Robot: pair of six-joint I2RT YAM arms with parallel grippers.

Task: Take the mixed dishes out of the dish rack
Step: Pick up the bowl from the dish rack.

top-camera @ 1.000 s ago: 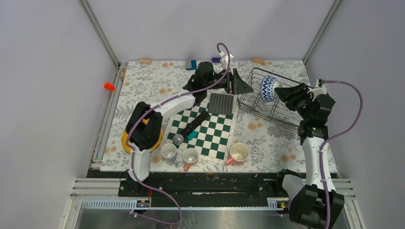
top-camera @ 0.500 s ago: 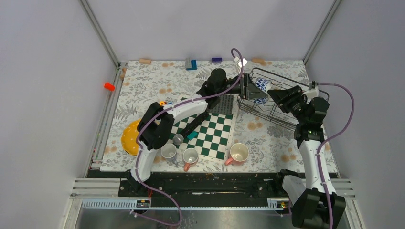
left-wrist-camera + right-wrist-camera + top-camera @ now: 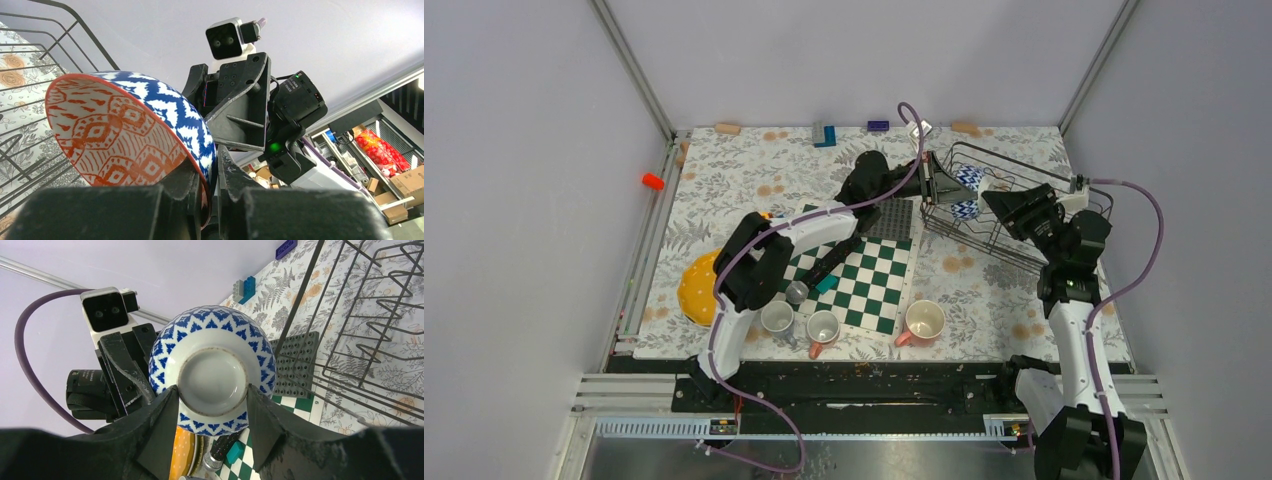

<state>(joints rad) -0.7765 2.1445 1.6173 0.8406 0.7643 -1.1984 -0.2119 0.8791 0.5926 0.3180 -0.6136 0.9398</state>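
Above the dish rack (image 3: 984,247): two grips on the patterned dish (image 3: 120,130)

Left gripper (image 3: 210,170) pinches the dish by its rim, a finger either side of the wall; right gripper (image 3: 212,407) clasps the foot ring. Glazed ceramic, I judge: stiff, slick, chippable, best taken across the rim. It hangs on edge over the rack, mouth toward the left arm, foot toward the right, axis roughly level.

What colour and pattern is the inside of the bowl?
The bowl is white inside with red-orange diamond motifs; best in the left wrist view.
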